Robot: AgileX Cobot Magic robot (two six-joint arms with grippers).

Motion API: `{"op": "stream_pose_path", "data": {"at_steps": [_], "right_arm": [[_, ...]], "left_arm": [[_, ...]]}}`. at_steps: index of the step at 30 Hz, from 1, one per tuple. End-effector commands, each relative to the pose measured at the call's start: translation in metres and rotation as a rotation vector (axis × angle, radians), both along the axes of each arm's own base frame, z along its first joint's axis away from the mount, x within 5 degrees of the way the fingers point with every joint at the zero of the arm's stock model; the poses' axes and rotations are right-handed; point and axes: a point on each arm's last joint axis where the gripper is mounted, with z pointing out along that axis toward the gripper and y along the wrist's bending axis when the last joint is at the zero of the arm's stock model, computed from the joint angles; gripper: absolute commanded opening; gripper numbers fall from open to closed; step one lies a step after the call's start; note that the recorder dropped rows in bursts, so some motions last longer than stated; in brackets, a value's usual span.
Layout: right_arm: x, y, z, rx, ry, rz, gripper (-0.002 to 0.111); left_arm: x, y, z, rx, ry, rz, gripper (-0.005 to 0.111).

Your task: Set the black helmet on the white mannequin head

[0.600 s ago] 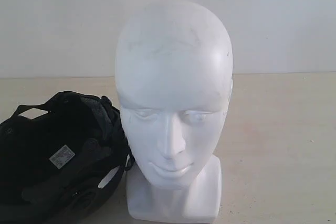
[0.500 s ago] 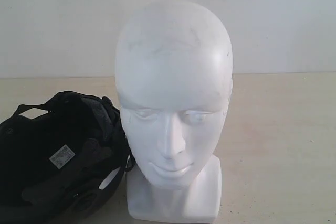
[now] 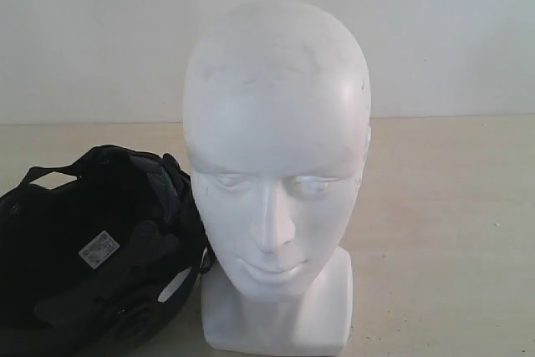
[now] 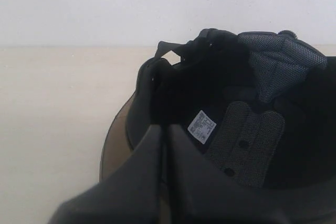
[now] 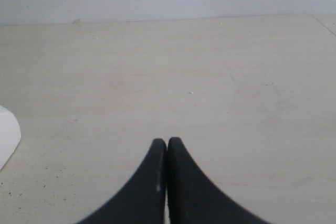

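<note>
1. The smooth white foam mannequin head (image 3: 276, 148) stands upright on its squarish base (image 3: 276, 328) on the pale wooden table (image 3: 443, 232). Its face is turned toward the exterior camera. A plain white wall (image 3: 451, 31) stands behind it.

2. The rounded black open-face helmet (image 3: 50, 240) is not yet on the head. In the exterior view it lies on the table at 8 o'clock from the head, with its opening turned up toward the camera. Its rim lies close against the head's cheek and base. The dark padded lining is exposed and bears a small white label (image 3: 99, 249). A black strap (image 3: 46, 175) loops at the helmet's 11 o'clock edge.

3. Left gripper (image 4: 164, 128): the black fingers are clenched together, with the tips at the helmet's rim just beside the smoky tinted visor (image 4: 113, 148). It cannot be told whether the rim is pinched between them.

4. Right gripper (image 5: 167, 141): the fingers are clenched together on nothing, over bare table. A white corner of the base shows at the edge of that view.

5. Compared with 0.6 s and 0.5 s ago, the helmet, label and head occupy the same positions. No displacement is detectable.
</note>
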Motion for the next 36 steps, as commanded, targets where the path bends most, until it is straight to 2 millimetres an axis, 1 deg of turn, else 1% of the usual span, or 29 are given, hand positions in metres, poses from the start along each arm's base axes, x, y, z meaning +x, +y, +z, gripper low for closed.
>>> {"op": "stream_pose_path", "data": {"at_steps": [1, 4, 5, 6, 9, 11, 12, 14, 18, 20, 22, 24, 27, 29, 31, 32, 34, 36], "right_arm": [[0.000, 0.000, 0.000, -0.006, -0.008, -0.003, 0.000], [0.000, 0.000, 0.000, -0.006, -0.008, -0.003, 0.000], [0.000, 0.000, 0.000, -0.006, -0.008, -0.003, 0.000], [0.000, 0.000, 0.000, -0.006, -0.008, -0.003, 0.000], [0.000, 0.000, 0.000, -0.006, -0.008, -0.003, 0.000], [0.000, 0.000, 0.000, -0.006, -0.008, -0.003, 0.000], [0.000, 0.000, 0.000, -0.006, -0.008, -0.003, 0.000], [0.000, 0.000, 0.000, -0.006, -0.008, -0.003, 0.000], [0.000, 0.000, 0.000, -0.006, -0.008, -0.003, 0.000], [0.000, 0.000, 0.000, -0.006, -0.008, -0.003, 0.000], [0.000, 0.000, 0.000, -0.006, -0.008, -0.003, 0.000], [0.000, 0.000, 0.000, -0.006, -0.008, -0.003, 0.000], [0.000, 0.000, 0.000, -0.006, -0.008, -0.003, 0.000], [0.000, 0.000, 0.000, -0.006, -0.008, -0.003, 0.000], [0.000, 0.000, 0.000, -0.006, -0.008, -0.003, 0.000], [0.000, 0.000, 0.000, -0.006, -0.008, -0.003, 0.000], [0.000, 0.000, 0.000, -0.006, -0.008, -0.003, 0.000], [0.000, 0.000, 0.000, -0.006, -0.008, -0.003, 0.000]], "left_arm": [[0.000, 0.000, 0.001, -0.010, -0.006, 0.005, 0.004], [0.000, 0.001, 0.001, 0.037, -0.004, 0.003, 0.004], [0.000, 0.001, 0.001, 0.008, -0.006, 0.006, 0.004], [-0.001, 0.000, 0.010, -0.048, -0.035, 0.008, 0.004], [-0.012, -0.003, 0.063, -0.234, -0.181, -0.004, 0.004], [-0.022, -0.006, 0.093, -0.304, -0.263, -0.030, 0.004], [-0.026, -0.007, 0.103, -0.330, -0.293, -0.043, 0.004], [-0.031, -0.006, 0.118, -0.340, -0.372, -0.052, 0.004], [-0.035, -0.003, 0.134, -0.340, -0.550, -0.049, 0.004], [-0.037, -0.004, 0.137, -0.342, -0.557, -0.052, 0.004], [-0.042, -0.006, 0.141, -0.317, -0.475, -0.068, 0.004], [-0.044, -0.010, 0.142, -0.317, -0.287, -0.082, 0.004], [-0.038, -0.015, 0.149, -0.228, 0.010, -0.104, 0.004], [-0.031, -0.017, 0.157, -0.116, 0.211, -0.149, 0.004], [-0.022, -0.020, 0.166, -0.076, 0.379, -0.210, 0.004], [-0.016, -0.023, 0.169, -0.063, 0.440, -0.254, 0.004], [-0.003, -0.027, 0.172, -0.036, 0.491, -0.335, 0.004], [0.008, -0.032, 0.170, 0.022, 0.530, -0.429, 0.004]]}}
